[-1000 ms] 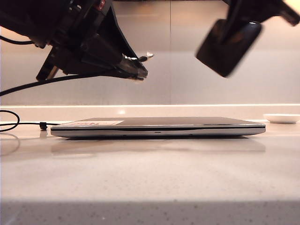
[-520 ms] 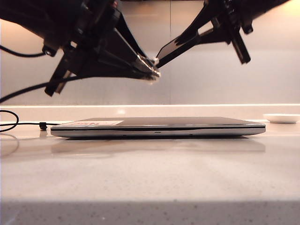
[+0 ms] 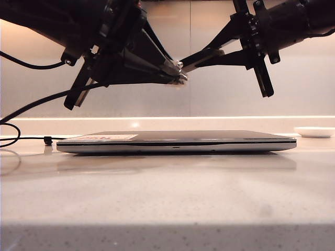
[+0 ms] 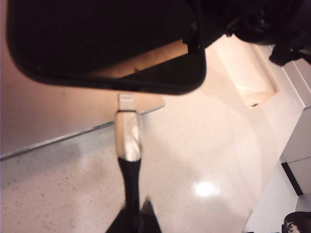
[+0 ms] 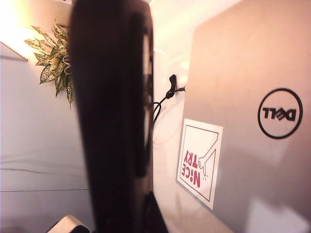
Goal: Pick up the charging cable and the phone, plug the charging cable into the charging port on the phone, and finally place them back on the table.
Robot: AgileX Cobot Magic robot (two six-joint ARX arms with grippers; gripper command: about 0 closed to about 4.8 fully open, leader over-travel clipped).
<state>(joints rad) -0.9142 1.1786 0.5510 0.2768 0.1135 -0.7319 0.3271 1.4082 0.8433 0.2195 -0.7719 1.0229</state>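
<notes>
While airborne: one phone [image 4: 107,43], one charging cable [image 4: 128,160].

laptop [image 3: 176,141]: closed, flat, stickered | white dish [image 3: 314,132]: far right | leafy plant [image 5: 54,46]

Black phone [image 4: 107,43]; silvery plug [image 4: 129,133]; speckled beige table [image 3: 167,198].

the pale speckled table [image 3: 167,198] lies below both grippers; a closed silver laptop [image 3: 176,141] rests flat on it, directly under their meeting fingertips.
</notes>
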